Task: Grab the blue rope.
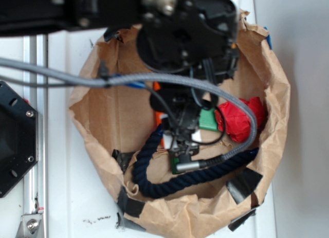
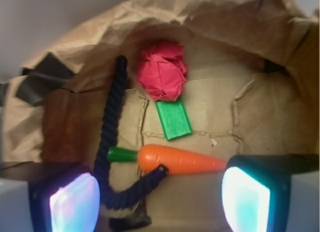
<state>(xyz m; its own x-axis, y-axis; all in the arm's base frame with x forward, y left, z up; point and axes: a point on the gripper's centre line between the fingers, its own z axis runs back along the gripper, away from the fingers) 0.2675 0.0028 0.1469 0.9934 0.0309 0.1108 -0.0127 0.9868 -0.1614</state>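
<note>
White tabletop [image 1: 67, 197] carries a brown paper bag [image 1: 103, 120] with its walls rolled down into a shallow nest, the folds pinned by black tape [image 1: 128, 202], apparently to keep loose things corralled under the arm. Nearest the wrist camera, the claw [image 2: 160, 194] hangs with its two glowing pads [image 2: 75, 199] set wide apart and nothing between them. The blue rope [image 2: 111, 137] lies just beyond and toward the left pad: it loops back near the carrot's middle, then runs away along the bag floor past the carrot's green stem. The orange carrot [image 2: 180, 161] lies crosswise between the pads, touching the rope's near end. Beyond the carrot sits a green block [image 2: 173, 119], and farther still, against it, a crumpled red paper ball [image 2: 162, 71]. I judge the claw must shift toward the rope to straddle it rather than the carrot. No brand or writing can be read anywhere.
</note>
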